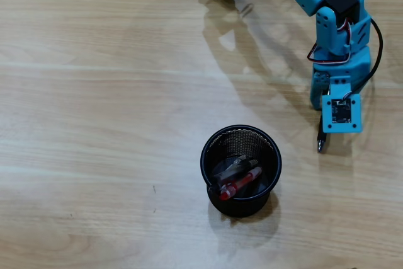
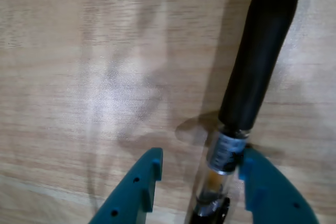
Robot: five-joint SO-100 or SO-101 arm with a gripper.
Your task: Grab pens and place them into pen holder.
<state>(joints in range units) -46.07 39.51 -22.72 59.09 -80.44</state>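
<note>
Right of the round black wire-mesh pen holder (image 1: 241, 169), a black-gripped clear-barrelled pen (image 2: 255, 72) is bracketed by the blue gripper's (image 2: 202, 174) parted fingers, not clamped; pens are seen inside.

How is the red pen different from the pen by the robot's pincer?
The red pen leans inside the pen holder; the black-grip pen lies outside it on the table. The red pen sits far from the pincer; the black-grip pen lies between its open fingers. One is red, one black. Both are slim.
</note>
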